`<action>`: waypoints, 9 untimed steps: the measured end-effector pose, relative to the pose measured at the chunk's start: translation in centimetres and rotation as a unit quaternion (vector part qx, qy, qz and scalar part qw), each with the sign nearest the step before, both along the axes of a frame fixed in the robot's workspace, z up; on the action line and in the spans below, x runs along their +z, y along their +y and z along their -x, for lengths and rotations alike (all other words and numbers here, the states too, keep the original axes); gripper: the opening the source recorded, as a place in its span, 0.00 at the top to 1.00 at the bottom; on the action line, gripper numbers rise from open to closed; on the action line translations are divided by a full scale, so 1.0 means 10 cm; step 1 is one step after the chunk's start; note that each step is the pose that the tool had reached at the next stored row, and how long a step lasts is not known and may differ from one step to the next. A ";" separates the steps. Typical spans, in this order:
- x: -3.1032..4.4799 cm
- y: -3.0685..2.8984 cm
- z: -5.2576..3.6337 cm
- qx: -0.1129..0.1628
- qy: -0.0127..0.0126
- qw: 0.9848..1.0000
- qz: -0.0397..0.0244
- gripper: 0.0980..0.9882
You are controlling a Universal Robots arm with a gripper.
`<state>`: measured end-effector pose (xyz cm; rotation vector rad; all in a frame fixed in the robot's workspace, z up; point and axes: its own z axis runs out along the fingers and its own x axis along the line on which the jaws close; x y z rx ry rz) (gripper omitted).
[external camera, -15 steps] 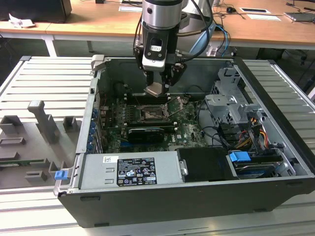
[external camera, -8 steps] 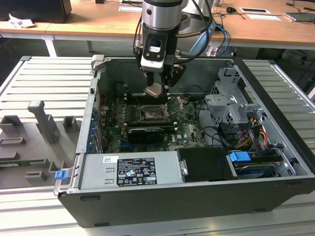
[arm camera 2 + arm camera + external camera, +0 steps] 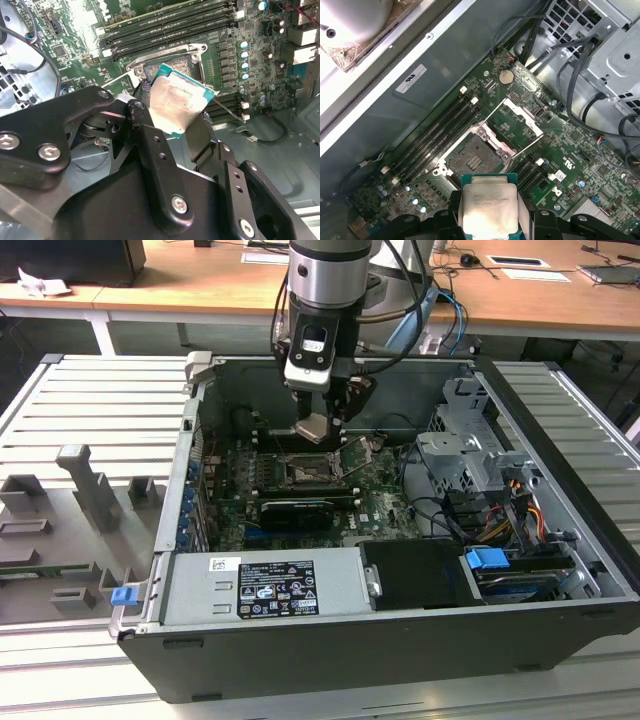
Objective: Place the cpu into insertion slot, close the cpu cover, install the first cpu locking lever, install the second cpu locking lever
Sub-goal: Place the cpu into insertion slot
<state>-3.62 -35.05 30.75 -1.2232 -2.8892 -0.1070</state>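
My gripper [image 3: 318, 426] is shut on the cpu [image 3: 314, 429], a pale silvery square chip held by two opposite edges. It hangs tilted above the motherboard inside the open computer case. In the first wrist view the cpu [image 3: 489, 210] sits between the black fingers [image 3: 446, 221], short of the insertion slot [image 3: 474, 159], which is a dark square socket with a metal rim. The cpu cover [image 3: 524, 115] stands swung open on the slot's far side. In the second wrist view the cpu [image 3: 175, 102] hides part of the insertion slot [image 3: 176, 63]. A thin wire lever [image 3: 227, 106] runs beside the slot.
Long black memory slots [image 3: 437, 135] flank the socket. A drive cage with cable bundles [image 3: 470, 455] fills the exterior view's right side of the case. A grey power supply [image 3: 265, 585] lies along the case's front wall. A grey fixture tray [image 3: 70, 530] lies outside at the exterior view's left.
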 end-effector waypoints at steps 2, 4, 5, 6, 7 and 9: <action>-0.004 0.000 0.000 0.000 0.000 1.000 0.000 0.52; -0.006 0.000 -0.001 -0.002 0.000 1.000 0.000 0.52; -0.008 0.000 -0.001 -0.003 0.000 1.000 0.000 0.52; -0.010 0.000 -0.001 -0.005 0.000 1.000 0.000 0.52; -0.010 0.000 -0.001 -0.005 0.000 1.000 0.000 0.52; -0.012 0.000 -0.001 -0.008 0.001 1.000 0.000 0.52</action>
